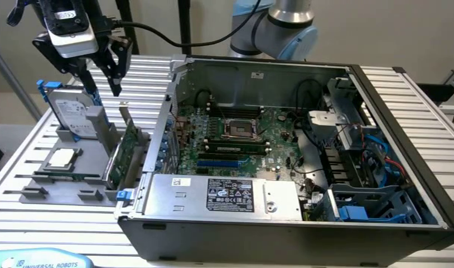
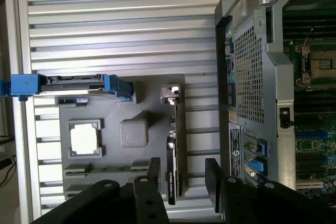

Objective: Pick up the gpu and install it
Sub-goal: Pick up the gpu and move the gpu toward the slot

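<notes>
Hovering over the grey holder (image 1: pixel 41 192), your claw (image 1: pixel 102 84) hangs with its fingers spread wide and nothing between them. In the wrist view you see the gpu (image 2: pixel 172 145) edge-on below the gap, clear of both fingers (image 2: pixel 154 171). It stands upright in the holder, silver bracket on top, just beside the open computer case (image 1: pixel 286 234), toward the desk (image 1: pixel 19 167) edge at the exterior view's left. A hard drive (image 1: pixel 67 111) and a square chip (image 1: pixel 62 158) share the holder.
</notes>
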{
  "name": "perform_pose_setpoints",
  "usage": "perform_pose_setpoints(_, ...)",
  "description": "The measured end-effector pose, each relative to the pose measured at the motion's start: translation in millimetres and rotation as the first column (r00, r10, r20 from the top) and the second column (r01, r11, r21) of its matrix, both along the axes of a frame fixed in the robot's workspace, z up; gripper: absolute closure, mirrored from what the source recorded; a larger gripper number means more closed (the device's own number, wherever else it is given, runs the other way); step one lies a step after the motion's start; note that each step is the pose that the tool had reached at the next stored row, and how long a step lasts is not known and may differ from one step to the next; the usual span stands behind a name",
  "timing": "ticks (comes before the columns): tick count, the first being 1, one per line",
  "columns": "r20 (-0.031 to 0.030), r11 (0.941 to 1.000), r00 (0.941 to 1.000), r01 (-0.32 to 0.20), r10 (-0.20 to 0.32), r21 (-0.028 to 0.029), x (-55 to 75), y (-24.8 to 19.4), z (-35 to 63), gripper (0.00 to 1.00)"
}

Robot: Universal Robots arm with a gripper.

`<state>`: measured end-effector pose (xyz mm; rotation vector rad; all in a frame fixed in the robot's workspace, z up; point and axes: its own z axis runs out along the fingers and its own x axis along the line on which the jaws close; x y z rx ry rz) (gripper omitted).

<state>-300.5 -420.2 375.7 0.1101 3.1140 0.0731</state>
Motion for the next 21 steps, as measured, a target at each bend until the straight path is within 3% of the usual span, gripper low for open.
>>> perform_pose_setpoints(1,0.0,1.0,1.0,0.0,0.0,0.0001,-0.2,0.0,-0.8,0.47)
perform_pose_setpoints(3,-0.0001,1.0,1.0,0.0,0.0,-0.0009,-1.2,0.0,-4.3,0.47)
perform_pose_setpoints(4,-0.0001,1.0,1.0,0.0,0.0,-0.001,-1.4,-0.1,-6.1,0.4)
perform_pose_setpoints(13,-0.0001,1.0,1.0,0.0,0.0,-0.001,-5.1,-1.9,-22.4,0.4)
perform_pose_setpoints(21,-0.0001,1.0,1.0,0.0,0.0,-0.0011,-6.8,-10.3,-37.0,0.4)
